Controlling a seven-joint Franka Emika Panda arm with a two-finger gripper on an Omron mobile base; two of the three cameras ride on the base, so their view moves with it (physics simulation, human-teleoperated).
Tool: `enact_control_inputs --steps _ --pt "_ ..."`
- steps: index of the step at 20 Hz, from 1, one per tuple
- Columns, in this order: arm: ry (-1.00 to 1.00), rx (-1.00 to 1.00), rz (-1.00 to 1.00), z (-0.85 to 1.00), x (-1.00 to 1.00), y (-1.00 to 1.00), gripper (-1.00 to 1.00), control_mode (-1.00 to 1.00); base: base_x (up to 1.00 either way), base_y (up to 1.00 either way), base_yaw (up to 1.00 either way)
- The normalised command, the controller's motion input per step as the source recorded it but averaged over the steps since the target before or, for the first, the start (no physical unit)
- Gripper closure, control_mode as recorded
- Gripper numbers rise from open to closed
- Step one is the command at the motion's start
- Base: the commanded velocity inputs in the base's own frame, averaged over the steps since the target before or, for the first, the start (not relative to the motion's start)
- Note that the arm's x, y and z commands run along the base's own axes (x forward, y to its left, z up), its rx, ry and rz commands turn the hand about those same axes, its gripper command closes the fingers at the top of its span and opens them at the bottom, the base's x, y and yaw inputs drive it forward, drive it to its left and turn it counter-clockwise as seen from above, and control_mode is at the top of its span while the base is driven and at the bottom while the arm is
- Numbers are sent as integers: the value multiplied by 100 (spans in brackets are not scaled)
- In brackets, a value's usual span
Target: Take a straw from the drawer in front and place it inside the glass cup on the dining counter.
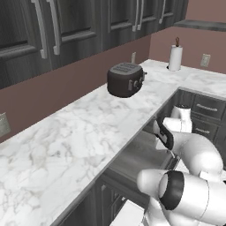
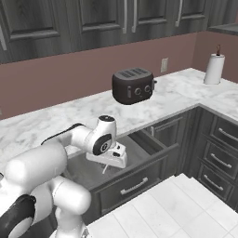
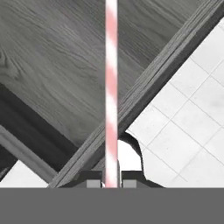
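Straw (image 3: pixel 111 87), striped pale pink and white, runs as a thin vertical line up the middle of the hand view from the bottom centre to the top edge, and the jaws are clamped on its lower end, the two dark fingertips (image 3: pixel 93 180) pressed against it on either side. In the right base view the gripper (image 2: pixel 108 163) hangs at centre left, inside the open drawer (image 2: pixel 148 174), with a thin pale sliver below it that is probably the same straw. In the hand view the drawer's wood-grain front edge crosses diagonally behind the straw, with white floor tiles (image 3: pixel 192 113) at the right. My worry is the grip: it sits on the very end of a slim, smooth stick, so the free length could pivot or slide between the pads during any quick swing. Lifting out is the next risk, since the long end could catch on the drawer's front or rim, or under the marble worktop (image 1: pixel 88 132) that overhangs the drawer in the left base view, and be levered loose. The toaster (image 2: pixel 134 85) and paper towel roll (image 2: pixel 214 69) stand well clear on that worktop. If the straw ends up skewed in the jaws, aiming it later into a narrow cup mouth will be harder.
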Motion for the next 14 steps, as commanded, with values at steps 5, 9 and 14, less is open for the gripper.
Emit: enact_control_inputs --steps 5,9,14 --pt "15 0 -23 100 -38 -2 100 -100 0 0 0" --pt "4 0 -14 100 -20 0 100 -100 0 0 0" --pt "0 -1 -2 55 -19 0 100 -100 0 0 0"
